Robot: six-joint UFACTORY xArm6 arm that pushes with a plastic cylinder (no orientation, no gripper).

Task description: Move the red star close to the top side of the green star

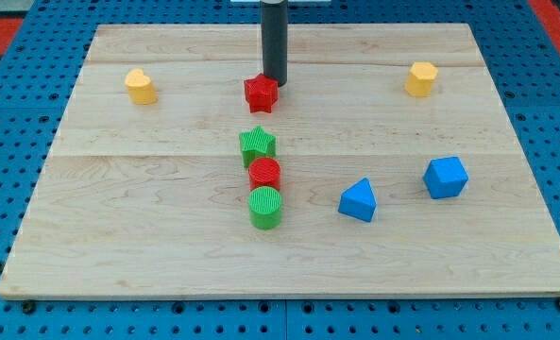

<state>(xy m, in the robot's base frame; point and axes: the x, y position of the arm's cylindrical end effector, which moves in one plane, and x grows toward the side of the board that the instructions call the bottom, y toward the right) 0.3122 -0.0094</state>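
The red star (260, 93) lies on the wooden board (166, 227) near the view's top middle. The green star (257, 145) lies below it, with a clear gap between the two. My tip (275, 82) stands at the red star's upper right edge, touching or nearly touching it. The dark rod rises straight up out of the view's top.
A red cylinder (264, 174) and a green cylinder (265, 208) line up just below the green star. A yellow heart-like block (141, 86) is at the upper left, a yellow hexagon (420, 78) at the upper right. Blue blocks (358, 200) (445, 178) lie at the lower right.
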